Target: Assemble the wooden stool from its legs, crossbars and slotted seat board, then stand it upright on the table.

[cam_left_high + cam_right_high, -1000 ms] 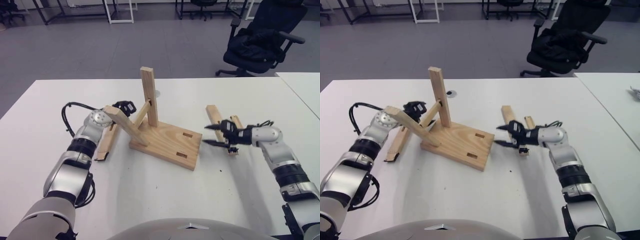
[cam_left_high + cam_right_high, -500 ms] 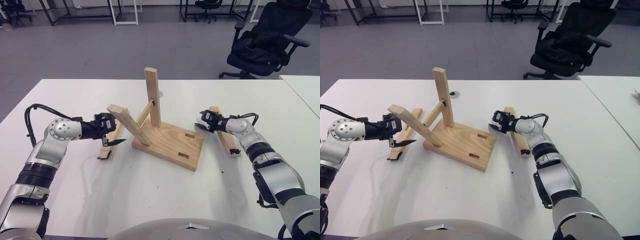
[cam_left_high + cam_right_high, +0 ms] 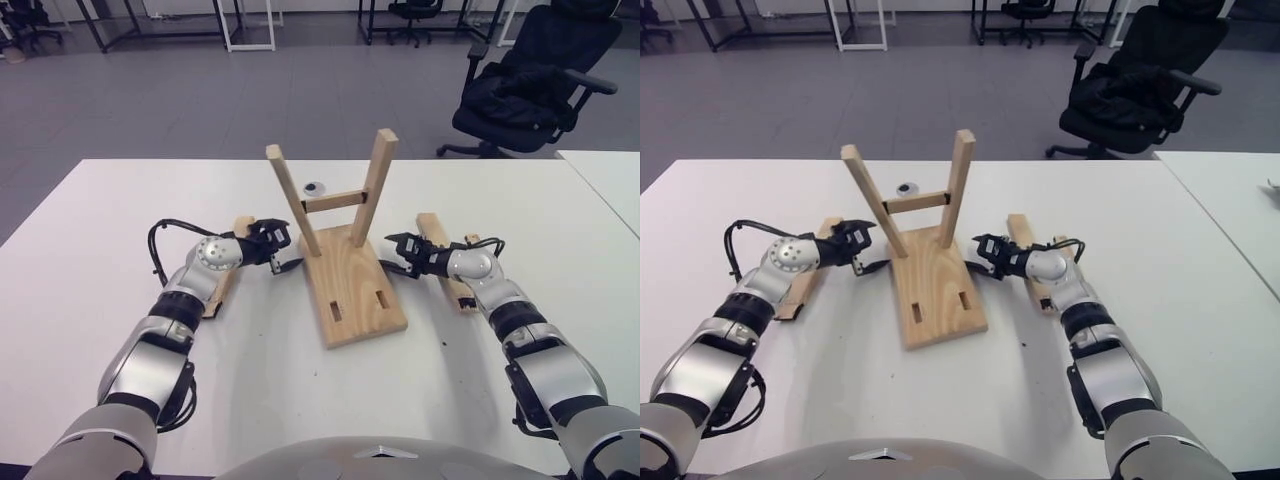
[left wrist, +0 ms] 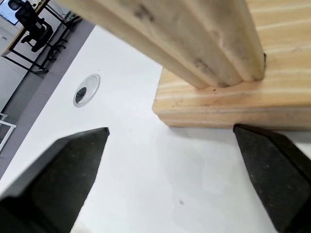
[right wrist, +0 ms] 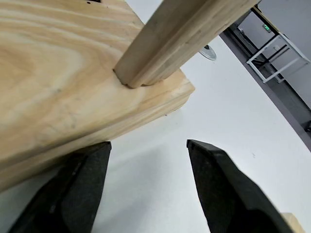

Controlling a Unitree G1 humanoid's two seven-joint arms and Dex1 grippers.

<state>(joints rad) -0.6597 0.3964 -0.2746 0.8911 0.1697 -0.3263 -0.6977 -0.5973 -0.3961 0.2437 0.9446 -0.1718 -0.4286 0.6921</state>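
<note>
Seat board (image 3: 356, 296) flat centre-frame, legs (image 3: 374, 190) up; left gripper (image 3: 284, 253), right gripper (image 3: 397, 257) both apart, flanking it, likely for steadying.

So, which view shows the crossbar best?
The left eye view: the crossbar spans both legs, whole and unblocked. The right eye view shows the same. The wrist views look at leg bases on the board.

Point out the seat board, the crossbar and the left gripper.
seat board (image 3: 352, 280), left eye view, bare middle of its upper face.
crossbar (image 3: 335, 201), left eye view, middle of its length.
left gripper (image 3: 289, 249), left eye view, midway between its fingertips.
</note>
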